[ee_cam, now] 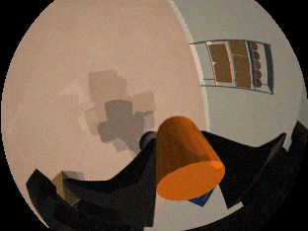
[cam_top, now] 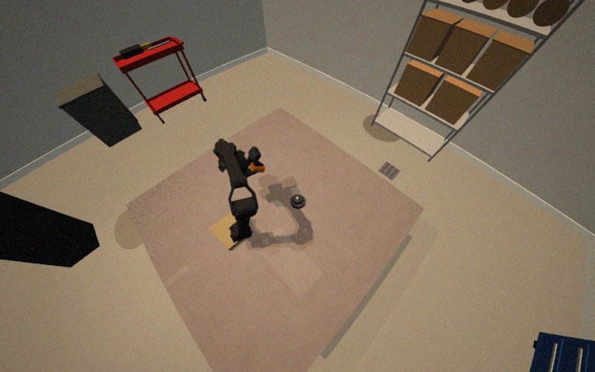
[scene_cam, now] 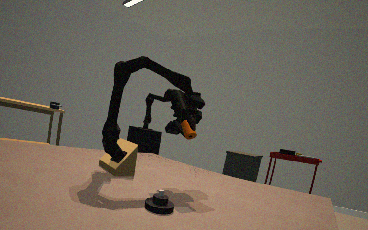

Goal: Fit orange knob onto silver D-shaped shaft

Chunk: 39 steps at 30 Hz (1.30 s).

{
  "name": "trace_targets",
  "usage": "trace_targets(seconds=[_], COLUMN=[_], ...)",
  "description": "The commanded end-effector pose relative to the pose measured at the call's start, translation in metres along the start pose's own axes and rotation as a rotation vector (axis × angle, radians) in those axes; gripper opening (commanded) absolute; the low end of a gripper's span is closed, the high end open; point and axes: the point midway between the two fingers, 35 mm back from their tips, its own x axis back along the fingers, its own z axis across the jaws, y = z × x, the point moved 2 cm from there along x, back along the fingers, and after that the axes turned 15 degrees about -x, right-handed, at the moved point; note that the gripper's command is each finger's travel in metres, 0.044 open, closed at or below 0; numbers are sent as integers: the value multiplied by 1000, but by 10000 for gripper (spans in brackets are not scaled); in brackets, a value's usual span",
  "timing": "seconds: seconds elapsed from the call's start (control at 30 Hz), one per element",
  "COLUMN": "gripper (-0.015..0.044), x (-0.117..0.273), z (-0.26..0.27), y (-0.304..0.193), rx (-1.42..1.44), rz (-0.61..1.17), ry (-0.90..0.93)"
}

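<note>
My gripper (cam_top: 255,166) (scene_cam: 185,126) (ee_cam: 179,139) is shut on the orange knob (cam_top: 257,168) (scene_cam: 188,130) (ee_cam: 183,148) and holds it high above the table, tilted. The exterior view shows the knob's underside with a small dark hole; the hole's flat side is too small to make out. The wrist view shows only its plain opposite end. The round black pedestal (cam_top: 295,205) (scene_cam: 159,208) stands on the table, apart from the knob, with the silver shaft (cam_top: 297,197) (scene_cam: 161,192) upright. The shaft's flat side cannot be made out. In the wrist view, the pedestal (ee_cam: 146,140) is partly hidden behind a finger.
The arm stands on a yellow wedge block (cam_top: 219,229) (scene_cam: 126,167) (ee_cam: 61,187) on the pinkish table (cam_top: 336,166) (scene_cam: 237,205) (ee_cam: 49,64). The arm's shadow falls around the pedestal. A second arm, red cart (cam_top: 172,96) (scene_cam: 293,159) and shelf rack (cam_top: 411,131) stand beyond the table.
</note>
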Motion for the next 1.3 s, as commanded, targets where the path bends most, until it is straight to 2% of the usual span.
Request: trace_targets(seconds=[0.0,0.13,0.7,1.27], gripper=[0,0,0,0], x=[7,12,11,10], z=[-6,-10,-4,-4], y=[1,2,0,0], rx=[-10,-10,-10,-6], rz=[-30,-51,-82,-72], ry=[-89,-166,-284,-257])
